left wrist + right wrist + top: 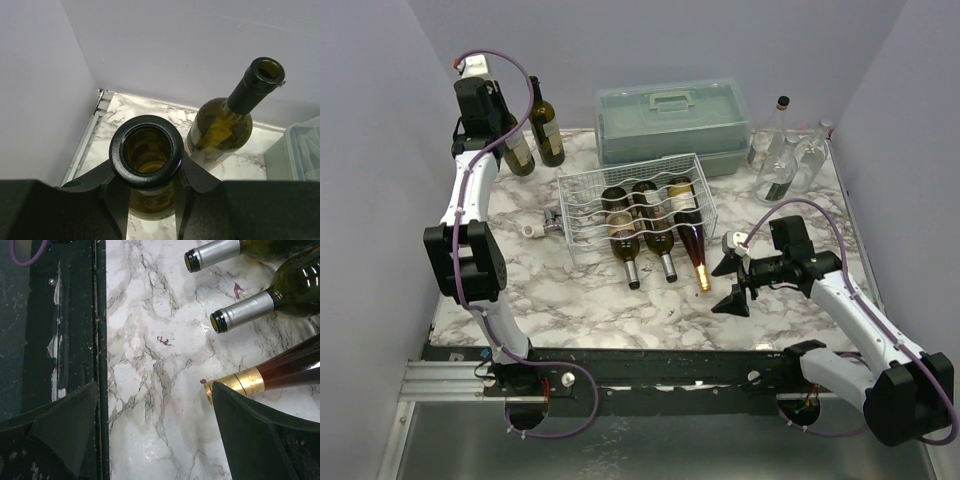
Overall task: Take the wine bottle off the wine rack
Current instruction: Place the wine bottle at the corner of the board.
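The white wire wine rack (582, 193) sits mid-table and holds three bottles lying down. Two have silver capsules (242, 312) and one has a gold capsule (239, 383), and their necks poke out toward the front. At the back left, my left gripper (503, 118) (150, 196) is shut around the neck of an upright green wine bottle (518, 152) (146, 150). A second upright bottle (547, 125) (222, 127) stands just beside it. My right gripper (735, 285) (155, 425) is open well above the table. It holds nothing, and one finger (260, 435) is next to the gold-capped neck.
A grey-green plastic case (670, 120) stands behind the rack. Several clear glass bottles (782, 155) are at the back right corner. A small white and metal item (540, 229) lies left of the rack. A black rail (75, 315) runs along the near table edge.
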Robot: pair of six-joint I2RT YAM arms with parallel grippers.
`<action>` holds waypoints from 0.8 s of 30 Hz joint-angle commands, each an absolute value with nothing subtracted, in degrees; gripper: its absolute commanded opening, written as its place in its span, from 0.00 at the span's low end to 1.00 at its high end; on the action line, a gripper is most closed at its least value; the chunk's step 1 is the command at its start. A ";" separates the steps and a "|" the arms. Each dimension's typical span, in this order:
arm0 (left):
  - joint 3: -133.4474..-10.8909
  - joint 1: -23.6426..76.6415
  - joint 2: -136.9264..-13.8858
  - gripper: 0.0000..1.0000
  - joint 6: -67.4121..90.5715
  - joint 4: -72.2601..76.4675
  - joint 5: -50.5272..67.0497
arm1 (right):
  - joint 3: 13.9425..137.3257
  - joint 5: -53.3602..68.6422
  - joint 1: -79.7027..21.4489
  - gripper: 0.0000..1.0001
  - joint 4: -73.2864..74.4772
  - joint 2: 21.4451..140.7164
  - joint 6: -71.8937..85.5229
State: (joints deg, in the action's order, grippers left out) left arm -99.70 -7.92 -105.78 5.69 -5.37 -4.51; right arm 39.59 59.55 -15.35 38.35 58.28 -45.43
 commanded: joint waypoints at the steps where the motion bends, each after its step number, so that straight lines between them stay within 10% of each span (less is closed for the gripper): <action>1: -104.97 -8.44 -106.87 0.00 3.94 2.20 -5.80 | 41.14 58.54 -15.04 0.99 39.69 59.19 -46.67; 24: -108.11 -8.56 -114.50 0.06 3.22 1.89 -5.80 | 41.58 58.00 -14.83 0.99 40.16 61.48 -47.20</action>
State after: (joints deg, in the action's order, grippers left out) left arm -104.57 -7.94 -114.65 3.57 -4.62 -4.99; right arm 40.03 59.09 -15.25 39.11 60.99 -46.46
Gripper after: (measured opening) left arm 0.344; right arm 0.992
